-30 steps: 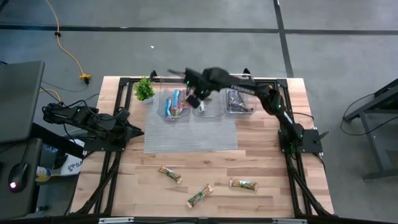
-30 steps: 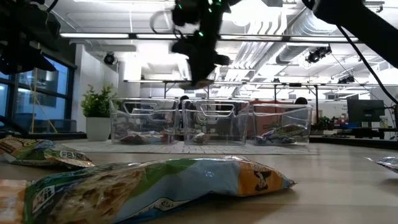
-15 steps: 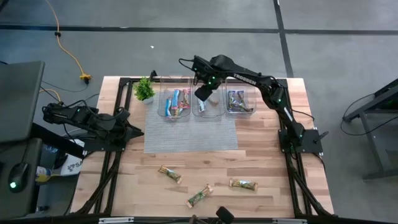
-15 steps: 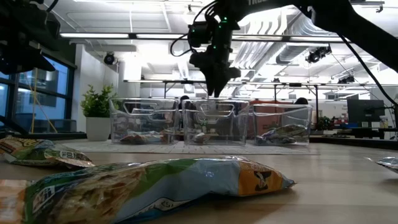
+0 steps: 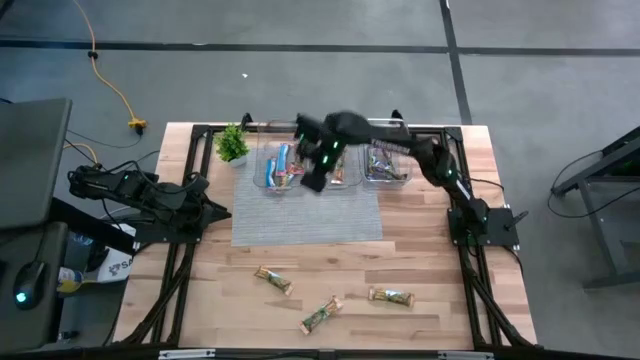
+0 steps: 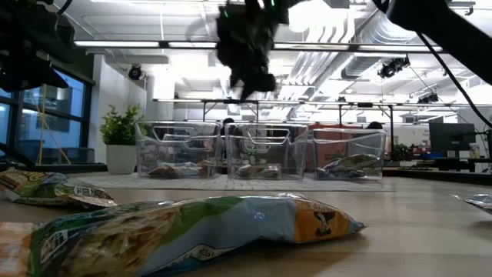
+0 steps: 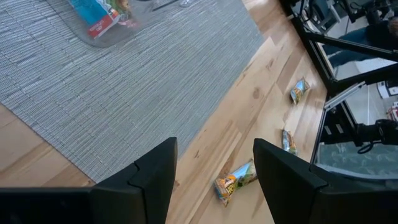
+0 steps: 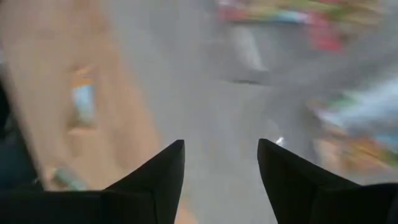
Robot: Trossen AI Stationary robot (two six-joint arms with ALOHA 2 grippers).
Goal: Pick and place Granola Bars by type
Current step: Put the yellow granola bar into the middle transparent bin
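Three green/tan granola bars lie flat on the wood near the table's near edge: one (image 5: 272,281), one (image 5: 319,315) and one (image 5: 391,296); the left wrist view shows them too (image 7: 236,180). More bars lie in three clear bins: pink and blue ones in the left bin (image 5: 283,168), others in the middle bin (image 5: 338,172) and right bin (image 5: 385,163). My right gripper (image 5: 315,178) hangs open and empty above the mat's far edge, in front of the left and middle bins (image 8: 221,146). My left gripper (image 7: 214,146) waits open at the table's left side (image 5: 215,212).
A grey woven mat (image 5: 305,215) lies under and in front of the bins. A small potted plant (image 5: 232,145) stands at the far left, beside the left bin. Bare wood lies between the mat and the three bars. Black frame rails run along both table sides.
My right gripper swung from between the left and middle bins to over the middle bin and dipped toward it. It then rose and swung back toward the table's left and near side, now blurred by its motion. The three loose bars stayed put.
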